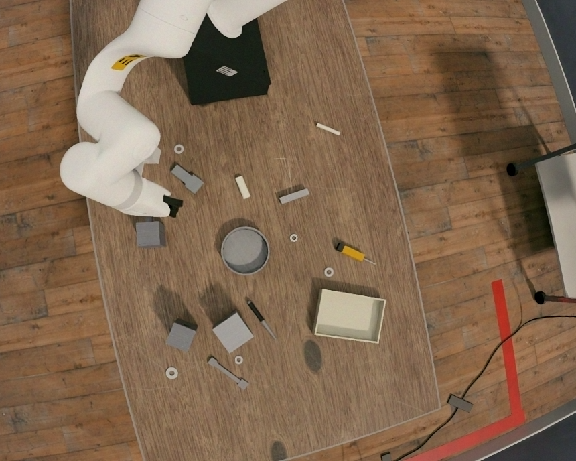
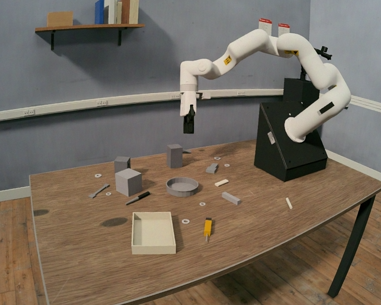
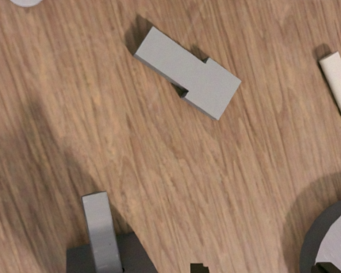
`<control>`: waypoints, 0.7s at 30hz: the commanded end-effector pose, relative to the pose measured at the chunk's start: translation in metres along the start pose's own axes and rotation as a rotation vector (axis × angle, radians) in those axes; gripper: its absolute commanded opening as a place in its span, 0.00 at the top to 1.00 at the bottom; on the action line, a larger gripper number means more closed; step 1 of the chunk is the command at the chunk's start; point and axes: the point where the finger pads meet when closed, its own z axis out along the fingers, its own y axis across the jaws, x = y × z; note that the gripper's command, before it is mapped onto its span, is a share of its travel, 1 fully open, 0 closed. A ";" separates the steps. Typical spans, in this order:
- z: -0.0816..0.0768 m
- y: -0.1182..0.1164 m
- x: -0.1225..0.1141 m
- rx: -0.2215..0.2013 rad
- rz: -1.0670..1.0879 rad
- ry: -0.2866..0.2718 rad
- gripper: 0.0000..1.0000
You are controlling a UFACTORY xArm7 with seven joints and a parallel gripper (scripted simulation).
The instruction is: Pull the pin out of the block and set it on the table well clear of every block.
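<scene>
The pin's block [image 1: 150, 234] [image 2: 174, 155] [image 3: 139, 254] is a tall grey block at the table's far-left side. The pin [image 3: 100, 228] [image 2: 186, 151] is a flat grey bar sticking sideways out of a hole in the block. In the overhead view the arm hides the pin. My gripper [image 1: 172, 206] [image 2: 188, 127] [image 3: 262, 270] hangs high above the table, just beside the block, on the side of the round dish. Its fingers stand partly open with nothing between them. In the wrist view only the fingertips show, at the bottom edge.
A stepped grey piece [image 1: 187, 178] [image 2: 211, 168] [image 3: 189, 81] and a white cylinder [image 1: 242, 187] [image 3: 337, 84] lie near the gripper. A round grey dish [image 1: 244, 271] [image 2: 182, 193] [image 3: 306, 246] stands mid-table. Two more grey blocks [image 1: 181, 335] [image 1: 232, 331], a cream tray [image 1: 380, 319], a marker, a screwdriver and washers lie farther off.
</scene>
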 end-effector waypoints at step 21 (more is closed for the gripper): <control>-0.006 0.001 -0.002 -0.019 0.018 -0.017 0.53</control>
